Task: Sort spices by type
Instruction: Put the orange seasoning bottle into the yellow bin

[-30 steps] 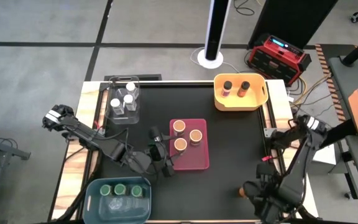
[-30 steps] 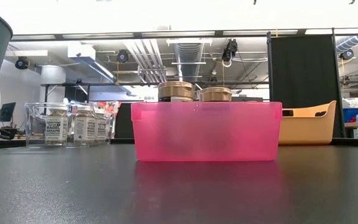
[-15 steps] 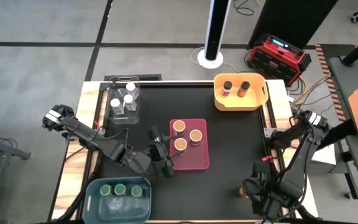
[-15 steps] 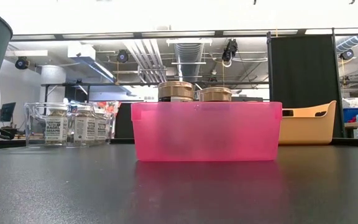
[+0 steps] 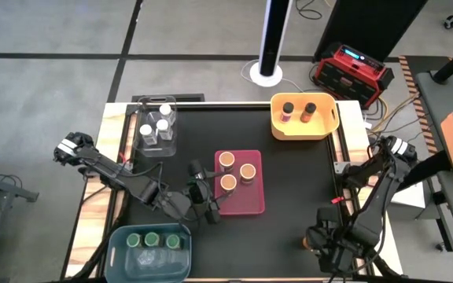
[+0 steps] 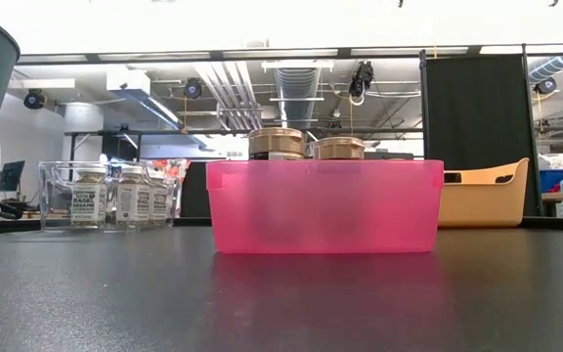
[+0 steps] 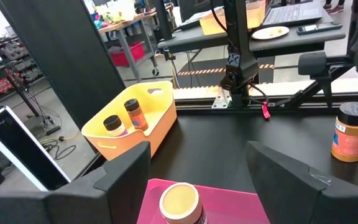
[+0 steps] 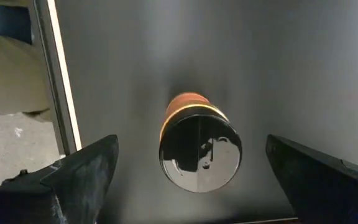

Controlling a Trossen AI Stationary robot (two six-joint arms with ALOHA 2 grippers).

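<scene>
One spice jar with an orange label and a black lid stands upright on the black table near its right near corner; it also shows far off in the left wrist view. My right gripper hangs over it, pointing down, open, with one finger on either side of the lid and clear of it. My left gripper stands open and empty just left of the pink bin, pointing across it. Three tan-lidded jars stand in that bin.
A yellow bin at the far right holds two dark-lidded jars. A clear bin at the far left holds three white-lidded jars. A blue bin at the near left holds three green-lidded jars. Bare table lies between the pink bin and the right edge.
My right gripper has come down a little toward the black-lidded jar and has tipped more steeply downward, staying open. The jar has not moved.
</scene>
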